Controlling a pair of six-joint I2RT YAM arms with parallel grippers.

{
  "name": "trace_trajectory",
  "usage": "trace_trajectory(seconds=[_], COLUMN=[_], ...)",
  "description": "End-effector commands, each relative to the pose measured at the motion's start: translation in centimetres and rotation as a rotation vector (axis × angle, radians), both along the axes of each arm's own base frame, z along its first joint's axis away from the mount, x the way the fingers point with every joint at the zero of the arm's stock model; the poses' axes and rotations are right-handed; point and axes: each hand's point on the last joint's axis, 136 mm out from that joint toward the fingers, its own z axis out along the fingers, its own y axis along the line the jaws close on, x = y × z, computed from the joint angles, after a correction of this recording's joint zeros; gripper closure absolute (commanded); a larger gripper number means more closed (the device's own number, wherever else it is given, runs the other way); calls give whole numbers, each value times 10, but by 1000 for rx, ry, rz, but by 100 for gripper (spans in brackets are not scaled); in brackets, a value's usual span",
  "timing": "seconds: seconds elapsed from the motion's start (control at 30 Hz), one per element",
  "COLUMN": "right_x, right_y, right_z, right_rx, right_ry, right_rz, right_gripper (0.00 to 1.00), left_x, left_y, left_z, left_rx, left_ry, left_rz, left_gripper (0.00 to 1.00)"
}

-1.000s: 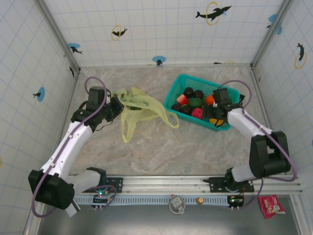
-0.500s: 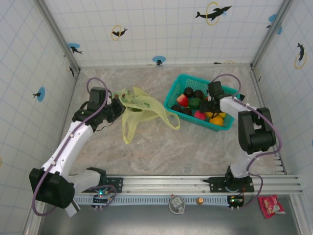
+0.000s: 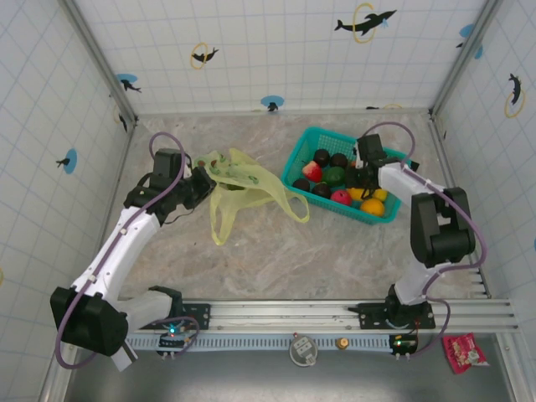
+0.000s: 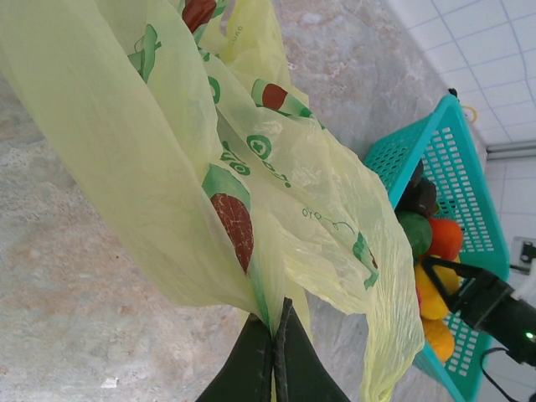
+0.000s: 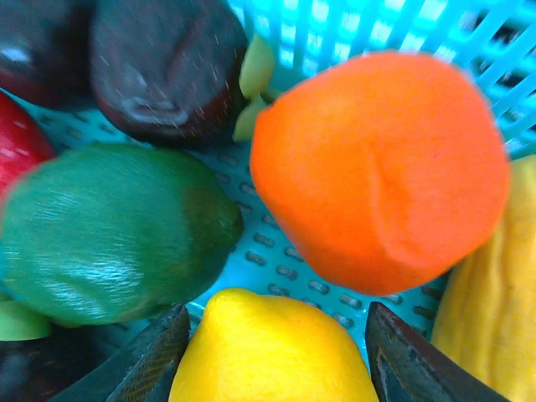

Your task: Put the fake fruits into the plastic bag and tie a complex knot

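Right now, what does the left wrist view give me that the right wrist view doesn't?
Left wrist: the plastic bag pinched in the shut left hand, with the marble table beneath it. Right wrist: a close look at the right hand, its fingers set apart on either side of a yellow fruit; whether they touch it is unclear. Both: the teal basket holding the orange fruit and the green fruit.
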Motion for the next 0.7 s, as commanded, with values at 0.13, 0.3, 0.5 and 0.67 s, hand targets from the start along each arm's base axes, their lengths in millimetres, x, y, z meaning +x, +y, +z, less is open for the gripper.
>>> trace_trajectory(seconds=[0.13,0.3,0.5,0.67], right_x=[9,0,-42,-103], right_y=[4,43,134,220], right_z=[84,132,185,196], right_rx=[105,333,533,596], right_ry=[-180,-262,-307,-271], right_rz=[-13,76,288,517], right_gripper=[51,53,55,55], left_x=[4,3,3,2], left_y=[0,-1,-1,-1], left_z=[0,1,2,2], left_rx=[-6,-9,-12,-10], left_ry=[-15,-16,-18,-18], left_rz=[-8,-11,-11,-11], left_gripper=[100,100,100,100])
